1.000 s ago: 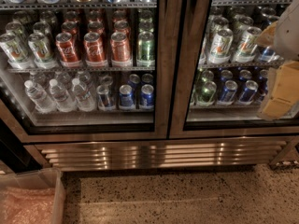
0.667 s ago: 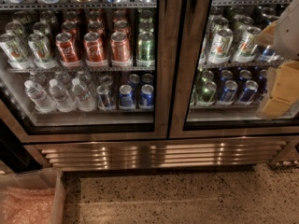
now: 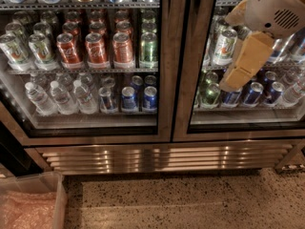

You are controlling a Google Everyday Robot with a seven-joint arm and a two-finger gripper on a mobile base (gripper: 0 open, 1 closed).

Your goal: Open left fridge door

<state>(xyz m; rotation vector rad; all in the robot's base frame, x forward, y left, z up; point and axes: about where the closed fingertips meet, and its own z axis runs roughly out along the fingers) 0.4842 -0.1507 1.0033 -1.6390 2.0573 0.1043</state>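
Steel grille (image 3: 162, 157) runs above speckled floor (image 3: 190, 204); a clear plastic bin (image 3: 60, 202) sits bottom-left.

The arm has come further into the picture.

The white arm (image 3: 275, 6) and its tan gripper (image 3: 237, 78) have moved toward 10 o'clock, up and to the left. Before, they sat right at the 3 o'clock edge, partly cut off. Now more of the arm shows. The gripper hangs in front of the glass of the right door (image 3: 205, 56). It covers cans it did not cover before. It is now closer to the left fridge door (image 3: 90, 66).
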